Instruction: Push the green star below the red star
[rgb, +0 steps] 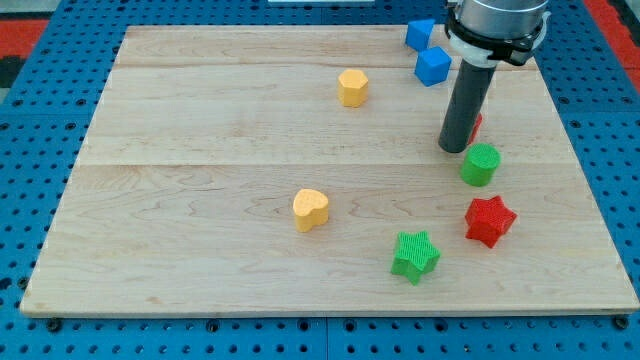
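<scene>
The rod descends from the view's top right and ends at my tip (455, 149), which rests on the wooden board (200, 200). The arm carries no gripper, so no open or closed hand state applies; the rod holds nothing.

Block positions:

1. The green star (415, 256) lies near the view's bottom edge of the board, right of centre. It sits left of and slightly lower than the red star (489, 220), close to it but apart.
2. The green cylinder (480, 164) stands just above the red star and just beside my tip, on its lower right. Contact between tip and cylinder cannot be confirmed.
3. A red block (476, 125) shows only as a sliver behind the rod; its shape cannot be determined.
4. 2 blue blocks sit at the view's top right: 1 blue triangle (420, 34) and 1 lower blue cube (433, 67), both left of the rod.
5. The yellow hexagonal block (352, 88) sits upper centre.
6. The orange heart (310, 210) sits lower centre, well left of the green star.

My tip is well above the green star, with the green cylinder off to the right.
</scene>
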